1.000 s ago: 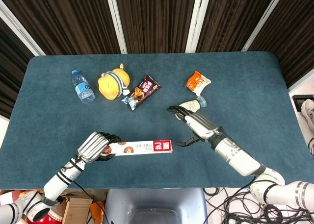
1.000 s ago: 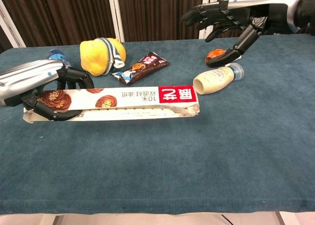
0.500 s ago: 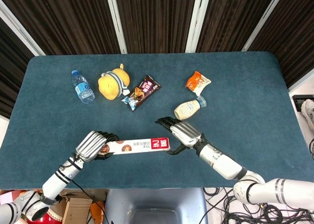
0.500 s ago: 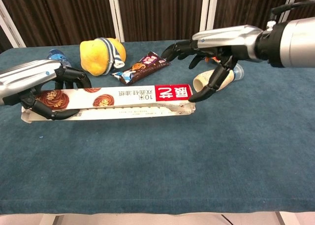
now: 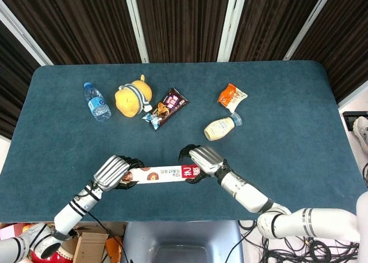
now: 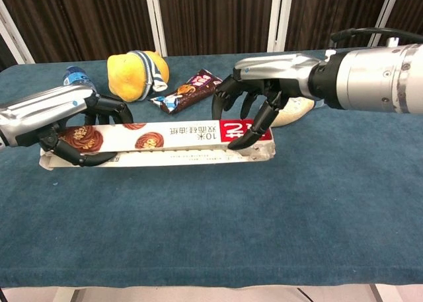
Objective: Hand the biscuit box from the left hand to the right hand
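The biscuit box [image 5: 162,174] is long and white, with cookie pictures and a red end; it is held level just above the blue table near its front edge. My left hand [image 5: 112,171] grips the cookie-printed left end [image 6: 86,138], fingers wrapped around it. Over the red right end, my right hand [image 5: 201,159] has closed: its fingers [image 6: 231,98] curl down behind the box's top edge and the thumb lies across the front face. In the chest view the left hand [image 6: 63,117] and right hand [image 6: 261,94] each hold one end of the box [image 6: 172,140].
At the back left lie a water bottle [image 5: 96,102] and a yellow plush toy [image 5: 133,97]. A dark chocolate wrapper [image 5: 167,107] lies mid-table. An orange snack bag [image 5: 232,96] and a small cream bottle [image 5: 221,128] lie just behind the right hand.
My right hand came in from the right, lowered over the box's red end and closed its fingers and thumb around it. The left hand kept its grip; the box shifted slightly.
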Robot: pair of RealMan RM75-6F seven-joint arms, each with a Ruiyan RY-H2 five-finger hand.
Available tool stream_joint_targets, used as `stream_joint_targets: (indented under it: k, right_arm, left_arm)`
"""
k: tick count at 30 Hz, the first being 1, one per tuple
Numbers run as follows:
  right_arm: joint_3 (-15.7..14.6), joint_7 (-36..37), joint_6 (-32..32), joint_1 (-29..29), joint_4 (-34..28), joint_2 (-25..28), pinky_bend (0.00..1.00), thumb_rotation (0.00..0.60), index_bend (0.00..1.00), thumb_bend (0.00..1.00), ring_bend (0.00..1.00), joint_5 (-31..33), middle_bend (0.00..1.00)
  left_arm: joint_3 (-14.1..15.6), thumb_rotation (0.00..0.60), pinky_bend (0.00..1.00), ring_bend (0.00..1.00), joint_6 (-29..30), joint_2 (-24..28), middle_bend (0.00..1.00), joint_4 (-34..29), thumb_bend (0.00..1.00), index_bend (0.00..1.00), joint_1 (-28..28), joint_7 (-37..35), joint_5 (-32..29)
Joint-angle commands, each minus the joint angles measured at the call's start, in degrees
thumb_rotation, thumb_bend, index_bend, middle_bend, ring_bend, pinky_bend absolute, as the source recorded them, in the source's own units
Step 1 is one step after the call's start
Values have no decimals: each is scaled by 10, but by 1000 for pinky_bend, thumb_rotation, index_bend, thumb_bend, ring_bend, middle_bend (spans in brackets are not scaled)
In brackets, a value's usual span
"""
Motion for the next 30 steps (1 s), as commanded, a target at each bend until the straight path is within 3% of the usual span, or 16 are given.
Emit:
stream_joint_targets:
  k: [1, 10, 12, 17, 23, 27, 30]
  right_arm:
    - [-4, -6, 3, 2, 5, -6, 341, 600, 576, 120, 263, -3, 344]
    - [-5, -16, 13, 5, 9, -14, 392, 600, 605, 136, 325, 9, 379]
    - [-6, -16, 12, 5, 10, -17, 454, 600, 638, 178, 371, 9, 412]
    - [0, 3, 14, 2, 15, -26, 722, 600, 800, 312, 536, -4, 555]
    - [11, 39, 6, -4, 18, -22, 840, 600, 913, 370, 641, -26, 654]
    - [16, 55, 5, -8, 13, -13, 863, 600, 935, 383, 663, -40, 674]
    - [21, 67, 6, -13, 5, 1, 870, 600, 945, 388, 672, -52, 683]
  left_arm:
    - [1, 600, 683, 575, -3, 0, 637, -3, 363, 598, -2, 2, -2]
    - [2, 600, 682, 573, 3, 2, 637, -8, 363, 593, -1, 9, 2]
    - [4, 600, 682, 573, 5, 5, 634, -11, 363, 592, 0, 7, 2]
    - [6, 600, 681, 573, 23, 10, 629, -14, 364, 587, 3, -8, 13]
    - [12, 600, 672, 560, 70, 10, 604, 5, 360, 567, 10, -67, 45]
    - [17, 600, 624, 497, 100, 6, 498, 30, 357, 449, 14, -113, 62]
    - [25, 600, 493, 369, 121, 8, 424, 50, 353, 322, 16, -146, 78]
